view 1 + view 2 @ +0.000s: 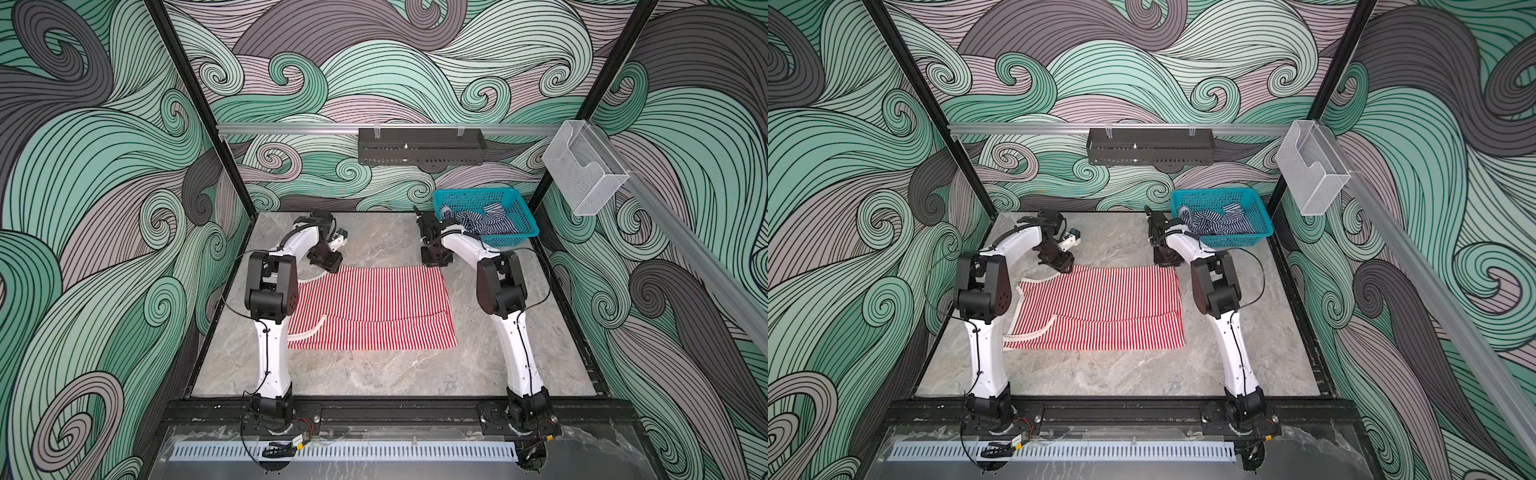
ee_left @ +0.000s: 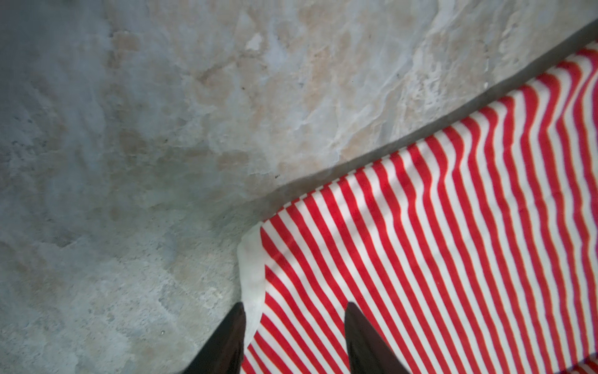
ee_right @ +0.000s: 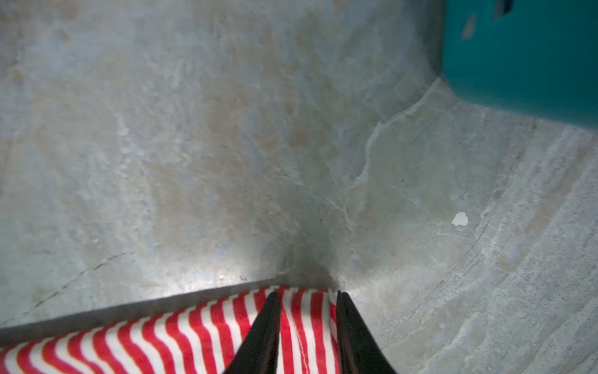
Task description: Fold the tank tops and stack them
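Both arms reach forward and dip to the far edge of the red-and-white tank top (image 1: 370,307), spread flat mid-tabletop (image 1: 374,374). The left end effector (image 2: 294,306) stands apart, astride the pale-trimmed corner. The right end effector (image 3: 305,293) brackets the other far corner; whether it grips cannot be told. The navy-and-white tank top (image 1: 484,224) lies crumpled in the teal basket (image 1: 511,240), beside the right arm. Bare tabletop spreads before the near hem.
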Robot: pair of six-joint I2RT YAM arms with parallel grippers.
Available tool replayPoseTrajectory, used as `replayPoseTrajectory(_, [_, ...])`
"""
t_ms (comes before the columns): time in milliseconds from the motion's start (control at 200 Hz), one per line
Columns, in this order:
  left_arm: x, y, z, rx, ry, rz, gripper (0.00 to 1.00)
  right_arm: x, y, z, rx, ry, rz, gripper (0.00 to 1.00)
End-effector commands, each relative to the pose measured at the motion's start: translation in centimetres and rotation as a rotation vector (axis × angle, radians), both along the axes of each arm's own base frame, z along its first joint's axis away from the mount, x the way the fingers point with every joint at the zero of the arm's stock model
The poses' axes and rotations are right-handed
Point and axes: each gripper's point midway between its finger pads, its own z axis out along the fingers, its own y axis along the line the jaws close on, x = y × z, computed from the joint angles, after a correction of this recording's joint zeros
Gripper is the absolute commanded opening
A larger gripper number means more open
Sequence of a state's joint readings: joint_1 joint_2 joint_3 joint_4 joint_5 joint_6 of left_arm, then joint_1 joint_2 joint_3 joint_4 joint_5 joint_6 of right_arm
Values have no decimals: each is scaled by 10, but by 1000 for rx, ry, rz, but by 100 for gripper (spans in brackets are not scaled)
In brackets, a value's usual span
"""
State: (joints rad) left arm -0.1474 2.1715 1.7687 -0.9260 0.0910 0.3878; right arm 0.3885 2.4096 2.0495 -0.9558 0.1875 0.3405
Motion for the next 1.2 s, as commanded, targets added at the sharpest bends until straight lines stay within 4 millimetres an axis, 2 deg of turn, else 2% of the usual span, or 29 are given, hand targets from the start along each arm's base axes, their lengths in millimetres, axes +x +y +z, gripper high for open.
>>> replayPoseTrajectory(0, [4, -8, 6, -32, -7, 2, 53, -1, 1, -8, 7, 30, 0, 27])
replayPoseTrajectory(185, [7, -5, 4, -14, -14, 10, 53, -3, 0, 1, 6, 19, 10, 7])
replayPoseTrajectory(300, [11, -2, 1, 5, -21, 14, 53, -6, -1, 14, 9, 2, 16, 3])
replayPoseTrajectory(596, [23, -3, -5, 23, -21, 12, 53, -20, 11, 44, 64, -56, 45, 0])
replayPoseTrajectory(766, [30, -3, -14, 36, 0, 2, 51, -27, 14, 49, 73, -65, 48, 0])
replayPoseTrajectory(976, [30, -3, -18, 49, 15, -16, 44, -34, 15, 55, 83, -72, 59, 0])
replayPoseTrajectory(1076, [29, -1, -20, 59, 15, -25, 34, -36, 14, 58, 89, -79, 60, 0])
replayPoseTrajectory(1196, [28, 0, -21, 63, 19, -30, 8, -39, 12, 60, 82, -82, 62, 0])
